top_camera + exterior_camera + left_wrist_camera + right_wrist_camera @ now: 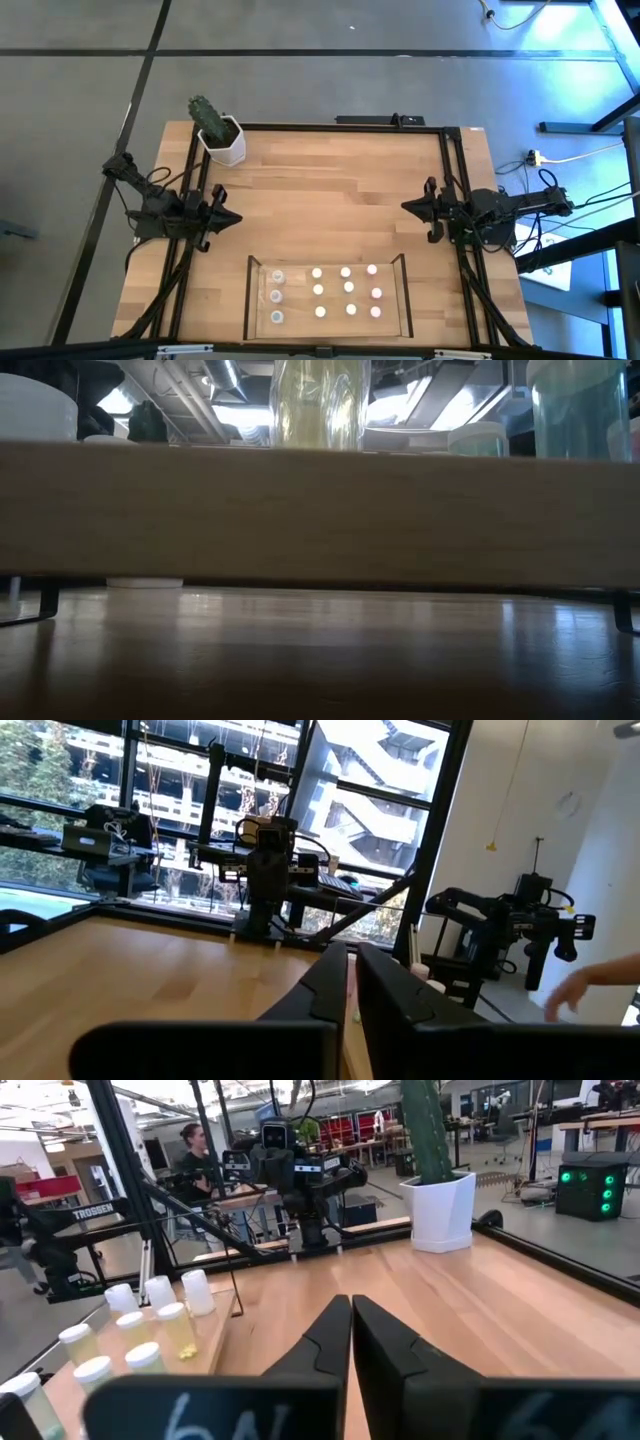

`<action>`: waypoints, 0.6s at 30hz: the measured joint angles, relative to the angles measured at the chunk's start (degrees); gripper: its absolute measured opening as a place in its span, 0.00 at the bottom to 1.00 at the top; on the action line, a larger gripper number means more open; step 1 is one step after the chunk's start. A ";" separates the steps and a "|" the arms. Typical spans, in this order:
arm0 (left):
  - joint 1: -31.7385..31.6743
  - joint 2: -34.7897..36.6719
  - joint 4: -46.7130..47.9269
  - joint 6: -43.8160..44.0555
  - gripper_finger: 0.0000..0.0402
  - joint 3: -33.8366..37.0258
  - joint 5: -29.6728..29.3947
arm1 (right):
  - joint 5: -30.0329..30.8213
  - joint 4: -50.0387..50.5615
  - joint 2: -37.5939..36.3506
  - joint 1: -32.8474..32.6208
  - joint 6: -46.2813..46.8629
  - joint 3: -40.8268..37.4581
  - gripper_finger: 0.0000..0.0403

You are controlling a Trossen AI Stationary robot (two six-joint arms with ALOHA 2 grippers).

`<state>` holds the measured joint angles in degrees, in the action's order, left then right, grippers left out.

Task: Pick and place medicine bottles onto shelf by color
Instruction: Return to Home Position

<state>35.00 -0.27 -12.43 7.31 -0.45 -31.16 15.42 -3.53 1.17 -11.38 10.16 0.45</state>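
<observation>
Several medicine bottles (330,292) stand upright on the floor of the shelf (404,296), a clear-walled tray at the table's near edge. They stand in columns: clear-grey at the left (277,296), white in the middle (334,290), pinkish at the right (375,292). Some also show in the right wrist view (150,1330). My left gripper (236,221) is shut and empty at the table's left side. My right gripper (405,206) is shut and empty at the right side. Both are clear of the shelf.
A white hexagonal pot with a green cactus (221,138) stands at the far left corner. A black metal frame (340,127) runs around the tabletop. A person (190,1145) is in the room beyond the table, and a hand (590,985) shows off the table's right side.
</observation>
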 joint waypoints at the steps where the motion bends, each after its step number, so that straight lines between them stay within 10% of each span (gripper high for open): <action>1: 0.00 0.00 0.00 0.00 0.05 0.00 0.00 | 0.00 0.00 0.00 0.00 -0.03 0.00 0.04; 18: 0.00 0.00 -0.02 0.00 0.06 -0.02 0.00 | 0.00 0.00 0.00 0.00 -0.01 0.04 0.05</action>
<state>35.00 -0.27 -12.45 7.31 -0.47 -31.16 15.42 -3.53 1.17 -11.38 10.15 0.49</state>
